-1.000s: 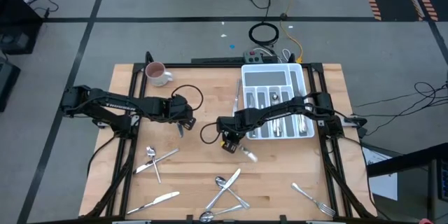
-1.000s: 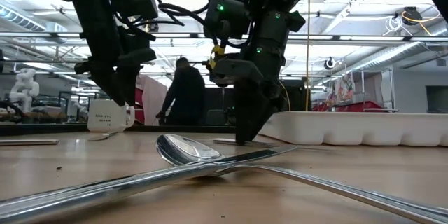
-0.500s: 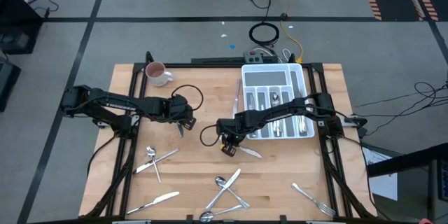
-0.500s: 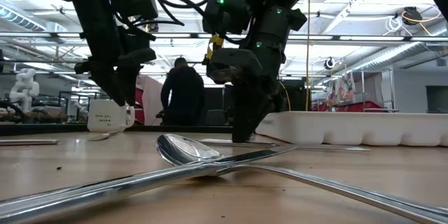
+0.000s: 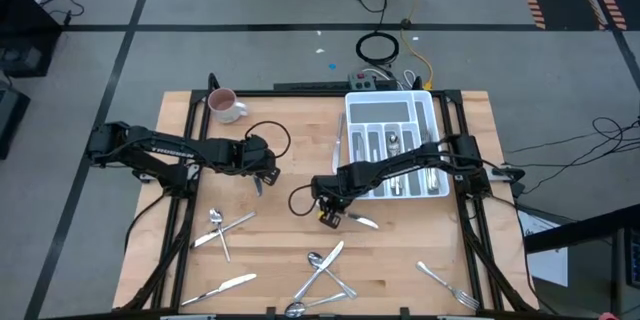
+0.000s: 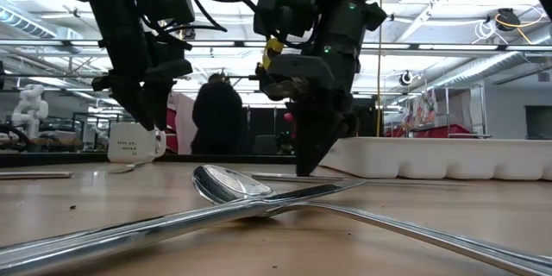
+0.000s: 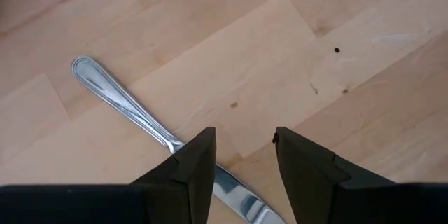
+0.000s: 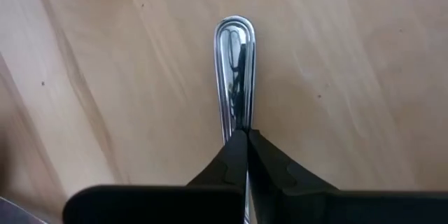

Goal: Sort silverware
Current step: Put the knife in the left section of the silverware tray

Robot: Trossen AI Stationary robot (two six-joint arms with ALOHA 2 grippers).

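On the wooden counter point(image 5: 290, 250), seen from above, we find silverware scattered along the near edge: a crossed cluster point(image 5: 322, 278), a fork point(image 5: 447, 285) towards the right corner, a spoon point(image 5: 216, 225) and a knife point(image 5: 222, 286) on the left. More pieces lie in the slots of the white cutlery tray point(image 5: 436, 150) at the far right, and a mug point(image 5: 224, 106) stands at the far left corner.

We place the right gripper point(image 5: 334, 210) near the counter's middle, just off the tray's near-left corner. Only its wrist view shows the fingers point(image 8: 235, 158) pinched together on the handle of a utensil point(image 8: 236, 70) lying flat on the wood. The left gripper point(image 5: 263, 174) hangs left of centre; its wrist view shows fingers point(image 7: 194, 166) parted, holding nothing, over another utensil point(image 7: 133, 113).

From counter level we also see a person point(image 6: 217, 117) standing in the room beyond.
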